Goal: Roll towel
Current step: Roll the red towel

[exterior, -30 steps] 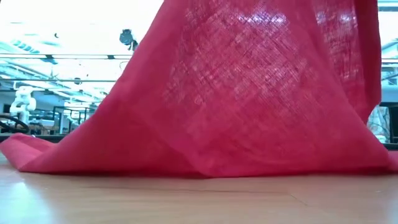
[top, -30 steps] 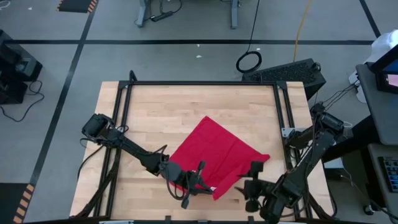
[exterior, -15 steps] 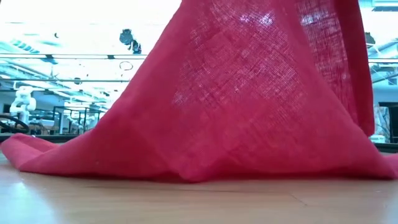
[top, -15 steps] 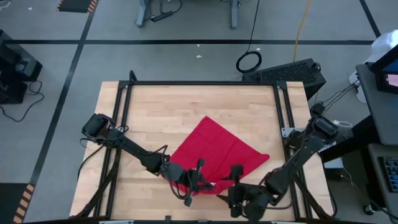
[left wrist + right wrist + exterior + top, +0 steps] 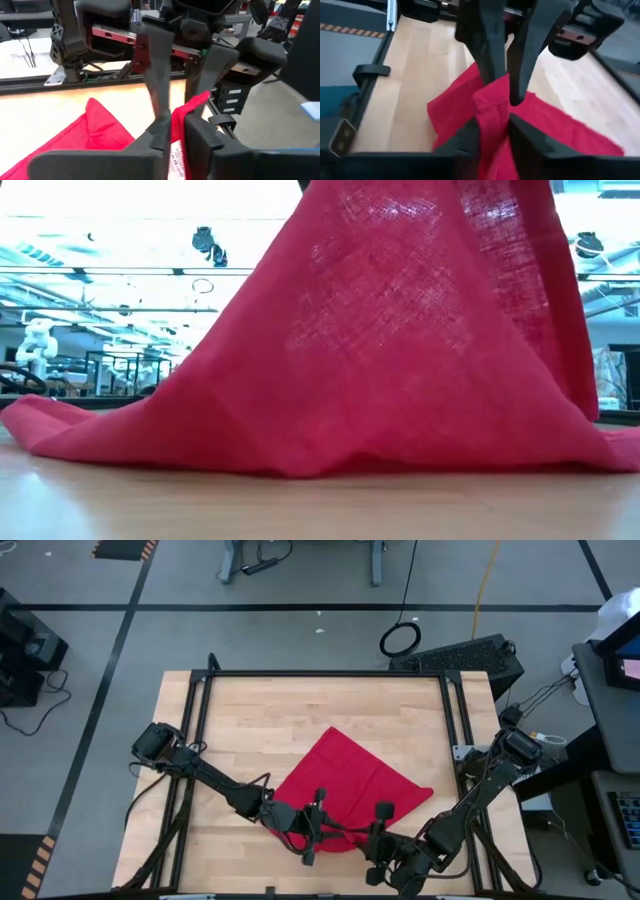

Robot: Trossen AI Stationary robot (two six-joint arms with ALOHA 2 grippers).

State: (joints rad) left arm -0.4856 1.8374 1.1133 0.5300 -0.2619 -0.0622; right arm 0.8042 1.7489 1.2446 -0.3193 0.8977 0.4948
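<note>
The red towel (image 5: 350,780) lies spread on the wooden table, right of the middle, with its near corner lifted. In the low view the towel (image 5: 400,360) rises from the table like a tent and runs out of the top of the picture. My left gripper (image 5: 335,830) and my right gripper (image 5: 362,837) face each other at that raised corner near the front edge. The right is closing on the cloth, and the left is starting to open. A small white tag (image 5: 176,152) shows between my left fingers. My left gripper is starting to open on the towel's raised near corner at the edge with the white tag (image 5: 175,131) between its two fingers. It comes about level from the table's left. The corner is lifted clear and the cloth slopes down to the table behind it. My right gripper is closing on a bunched fold of the towel (image 5: 492,112) between its two fingers, right beside the left gripper's hold. It comes from the table's right, slanting slightly down. The fold is held above the table, and the far part of the cloth (image 5: 570,125) lies on the wood.
A black metal frame (image 5: 320,673) runs around the table's far edge and sides. Bare wood (image 5: 250,720) lies to the left of and beyond the towel. Both arms crowd the near edge.
My right gripper has moved along the near edge toward the table's left, reached the raised corner and started closing on the cloth beside my left gripper. My left gripper has stayed in place and turned a little. In the low view the raised part of the towel has narrowed.
</note>
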